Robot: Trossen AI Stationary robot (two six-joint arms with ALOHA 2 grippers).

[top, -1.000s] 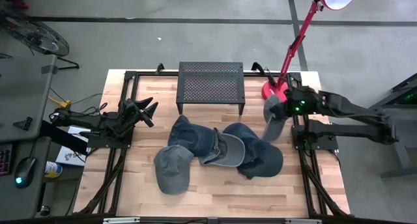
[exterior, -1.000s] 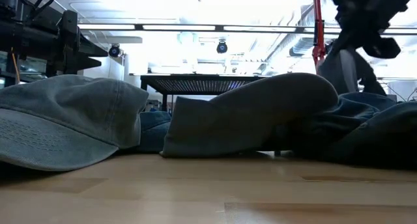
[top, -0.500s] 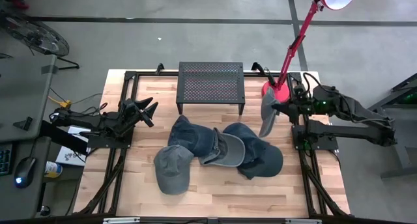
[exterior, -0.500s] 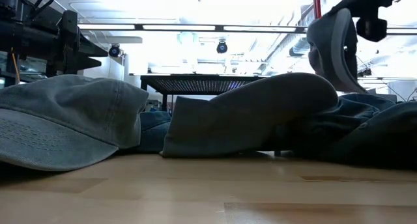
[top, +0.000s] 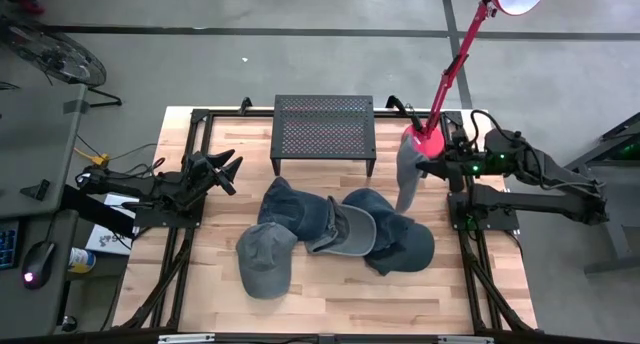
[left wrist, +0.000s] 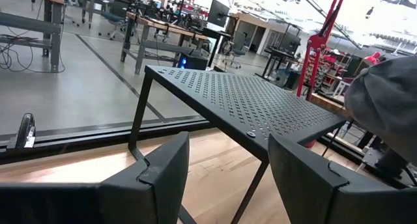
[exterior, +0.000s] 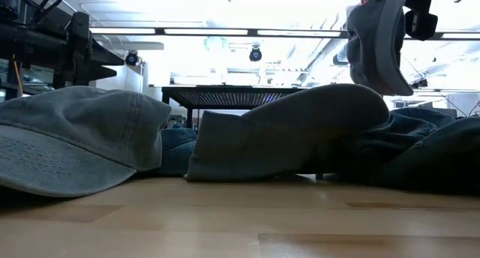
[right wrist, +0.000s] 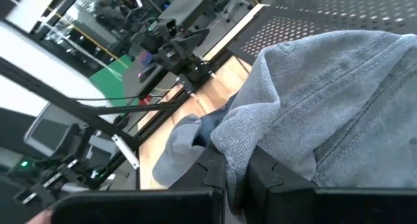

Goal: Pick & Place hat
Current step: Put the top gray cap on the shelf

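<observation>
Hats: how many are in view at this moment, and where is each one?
4. A grey hat hangs from the shut right gripper near the red lamp base. Three lie mid-table: pale grey cap, left denim hat, right denim hat. The overlapping pile may hide more.

Two dark arms, black cables along them, a small green light on the right arm point(top: 520, 171), chunky black fingers point(left wrist: 156, 178).

You have a light wooden worktop point(top: 330, 284) standing on a grey concrete floor point(top: 250, 74) crossed by dark lines. A black perforated metal stand point(top: 323, 130) sits at the worktop's far edge, and a red desk lamp point(top: 455, 64) rises from its far right corner. Beyond, you see a bright workshop with ceiling strip lights point(exterior: 225, 31), desks point(left wrist: 156, 28) and monitors point(left wrist: 218, 10).
</observation>
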